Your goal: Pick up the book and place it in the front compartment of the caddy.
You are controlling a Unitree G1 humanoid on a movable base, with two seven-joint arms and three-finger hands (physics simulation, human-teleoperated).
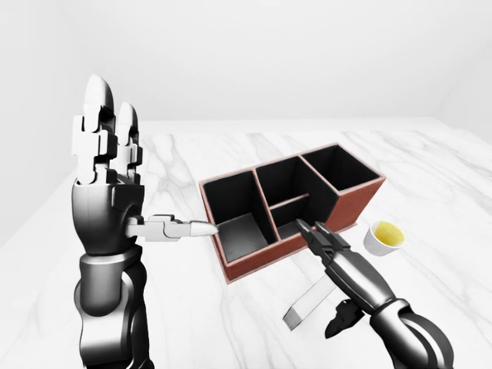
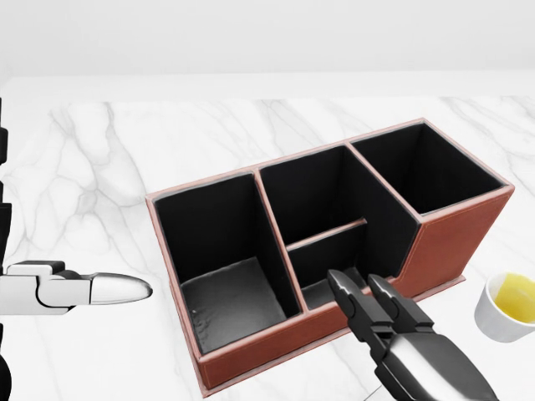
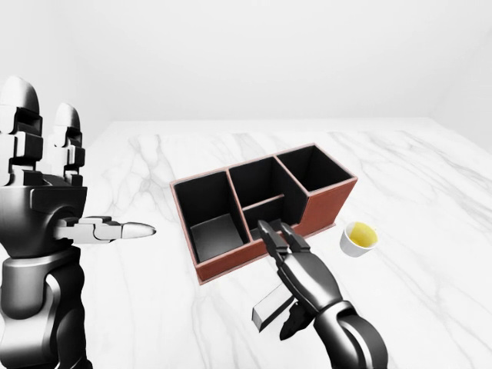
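The brown caddy [image 2: 251, 347] with black compartments stands on the marble table: one wide compartment at the left, a middle one split in two, one at the right. The book [image 1: 306, 305], a pale grey slab, lies low in the left-eye view, partly under my right hand [image 1: 327, 278]. The right hand's fingers [image 2: 355, 301] stretch straight out over the caddy's lower wall by the small middle compartment, and its thumb hangs down beside the book. Whether the hand touches the book is unclear. My left hand [image 1: 142, 173] is raised at the left, open and holding nothing.
A small white cup [image 2: 510, 305] of yellow liquid stands right of the caddy, near my right hand. The marble tabletop [image 2: 109, 150] spreads around the caddy and ends at a white wall at the top of the views.
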